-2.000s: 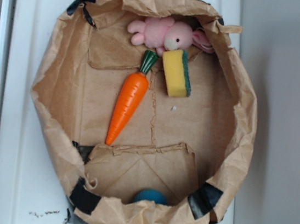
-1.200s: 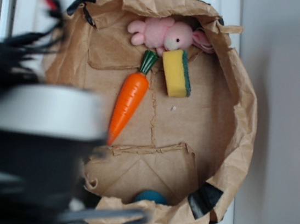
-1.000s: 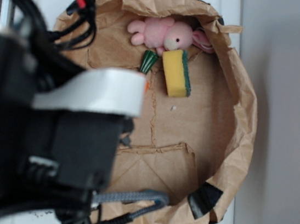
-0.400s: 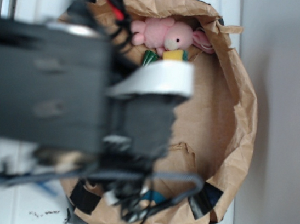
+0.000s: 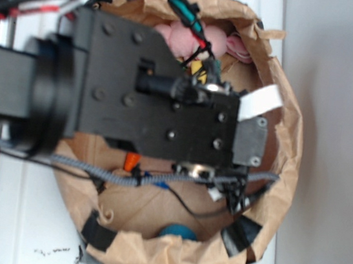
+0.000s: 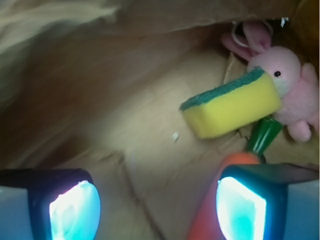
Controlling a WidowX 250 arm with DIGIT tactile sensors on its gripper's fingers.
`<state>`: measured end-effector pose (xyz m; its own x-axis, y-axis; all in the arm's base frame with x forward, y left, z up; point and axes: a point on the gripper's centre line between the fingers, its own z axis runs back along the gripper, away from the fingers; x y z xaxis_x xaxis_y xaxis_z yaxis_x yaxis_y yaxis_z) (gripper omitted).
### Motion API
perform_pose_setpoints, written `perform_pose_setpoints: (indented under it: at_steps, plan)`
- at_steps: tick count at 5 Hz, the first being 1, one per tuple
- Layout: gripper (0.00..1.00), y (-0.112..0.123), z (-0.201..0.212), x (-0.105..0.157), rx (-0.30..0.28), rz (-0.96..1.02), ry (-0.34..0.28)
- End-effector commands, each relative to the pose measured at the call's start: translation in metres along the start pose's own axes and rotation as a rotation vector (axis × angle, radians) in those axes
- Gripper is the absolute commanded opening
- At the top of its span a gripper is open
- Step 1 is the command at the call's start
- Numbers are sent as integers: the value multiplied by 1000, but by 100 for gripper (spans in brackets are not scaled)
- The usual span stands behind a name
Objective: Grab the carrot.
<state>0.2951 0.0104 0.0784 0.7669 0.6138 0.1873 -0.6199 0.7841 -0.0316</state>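
Observation:
In the wrist view the orange carrot (image 6: 206,216) lies on the brown paper floor, its green stem cap (image 6: 263,136) pointing toward the sponge. My gripper (image 6: 158,212) is open just above the floor. The carrot's thick end sits beside and partly under the right finger (image 6: 243,209), along the inner edge of the gap. The left finger (image 6: 74,210) has only bare paper next to it. In the exterior view my arm (image 5: 135,100) hides nearly all of the carrot; only its orange tip (image 5: 132,160) peeks out below.
The yellow-and-green sponge (image 6: 232,104) lies just past the carrot's stem, against a pink toy bunny (image 6: 291,86). Everything sits inside a crumpled paper bag (image 5: 289,153) whose walls rise all around. A blue ball (image 5: 176,231) rests near the bag's front wall.
My arm swung in from the left and now reaches across the bag, covering the carrot and sponge that were in plain view. The objects themselves have not moved.

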Motion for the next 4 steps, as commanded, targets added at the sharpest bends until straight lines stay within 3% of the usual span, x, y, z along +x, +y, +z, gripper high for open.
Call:
perform_pose_setpoints:
  at_steps: [1, 2, 3, 4]
  plan:
    - [100, 58, -10, -20, 28, -102, -9]
    - [100, 94, -10, -56, 47, -106, 3]
    - [100, 113, -24, -87, 64, -139, -1]
    - [100, 110, -20, -88, 56, -123, 17]
